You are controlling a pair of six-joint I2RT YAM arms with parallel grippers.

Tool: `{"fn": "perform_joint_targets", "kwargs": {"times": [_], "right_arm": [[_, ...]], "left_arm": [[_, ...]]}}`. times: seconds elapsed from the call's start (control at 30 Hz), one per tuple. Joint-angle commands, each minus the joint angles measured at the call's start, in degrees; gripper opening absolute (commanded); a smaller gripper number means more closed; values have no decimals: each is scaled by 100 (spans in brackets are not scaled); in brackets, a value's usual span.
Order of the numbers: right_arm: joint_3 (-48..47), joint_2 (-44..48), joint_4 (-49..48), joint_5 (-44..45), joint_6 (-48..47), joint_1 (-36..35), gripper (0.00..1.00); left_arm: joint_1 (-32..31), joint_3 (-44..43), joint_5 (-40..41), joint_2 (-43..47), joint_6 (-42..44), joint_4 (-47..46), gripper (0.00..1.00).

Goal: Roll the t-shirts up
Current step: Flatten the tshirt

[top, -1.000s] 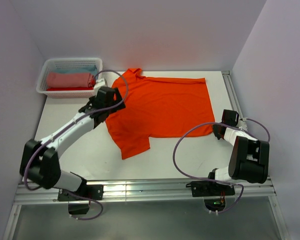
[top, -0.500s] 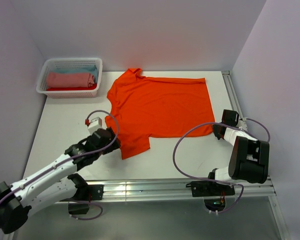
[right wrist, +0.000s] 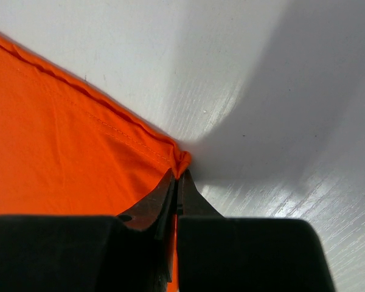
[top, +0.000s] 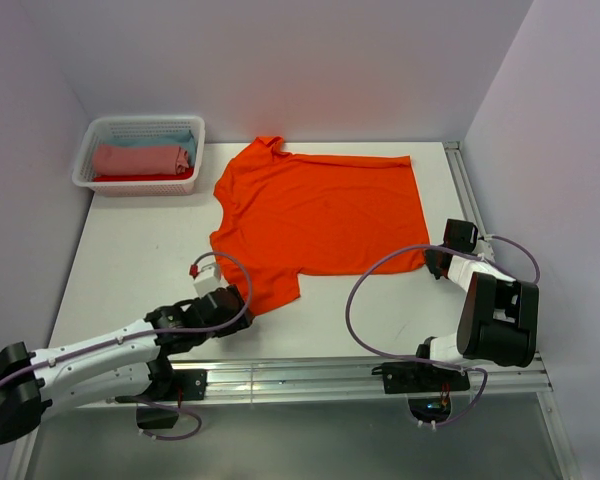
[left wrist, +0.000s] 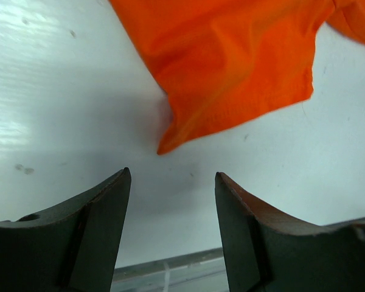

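Observation:
A bright orange t-shirt (top: 320, 215) lies spread flat on the white table, collar to the left and hem to the right. My left gripper (top: 236, 300) is low at the near sleeve. In the left wrist view its jaws (left wrist: 173, 176) stand open with only bare table between them, and the orange sleeve corner (left wrist: 231, 73) lies just ahead of the fingertips. My right gripper (right wrist: 177, 173) is shut on the bunched hem corner of the t-shirt (right wrist: 61, 140), at the shirt's near right corner (top: 432, 258).
A white lattice basket (top: 83, 165) stands at the back left with a salmon-pink roll (top: 140, 160), light blue cloth (top: 175, 140) and red cloth (top: 140, 179) inside. A metal rail (top: 300, 375) runs along the near edge, and walls close in on three sides.
My left arm has swung from the shirt's collar side by the basket down to the near sleeve corner, and its jaws have narrowed. The right arm has not moved.

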State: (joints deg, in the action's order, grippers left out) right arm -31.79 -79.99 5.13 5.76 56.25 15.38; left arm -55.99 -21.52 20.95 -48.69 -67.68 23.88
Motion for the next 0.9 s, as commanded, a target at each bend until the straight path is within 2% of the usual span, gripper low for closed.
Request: {"fn": "perform_joint_targets", "kwargs": {"times": [0.0, 0.1, 0.23, 0.4, 0.6, 0.63, 0.8, 0.87], "right_arm": [[24, 71, -91, -22, -88, 36, 0], [6, 36, -73, -49, -97, 36, 0], [24, 71, -99, -57, -105, 27, 0], [15, 45, -91, -66, -105, 27, 0], [41, 71, -126, -92, -132, 27, 0], [41, 62, -135, -93, -132, 36, 0], [33, 62, -135, -93, -123, 36, 0], [33, 62, -135, -93, -132, 36, 0]], "left_arm": [[-386, 34, 295, -141, -465, -453, 63], [-580, -54, 506, -448, -606, -437, 61], [-615, -98, 744, -773, -580, -515, 57], [-615, -186, 1069, -1081, -659, -428, 56], [-615, -177, 1069, -1450, -351, -981, 50], [-615, -264, 1095, -1599, -369, -956, 45], [-615, -336, 999, -1934, -325, -1060, 35], [-615, -283, 920, -1969, -298, -1157, 24]]}}
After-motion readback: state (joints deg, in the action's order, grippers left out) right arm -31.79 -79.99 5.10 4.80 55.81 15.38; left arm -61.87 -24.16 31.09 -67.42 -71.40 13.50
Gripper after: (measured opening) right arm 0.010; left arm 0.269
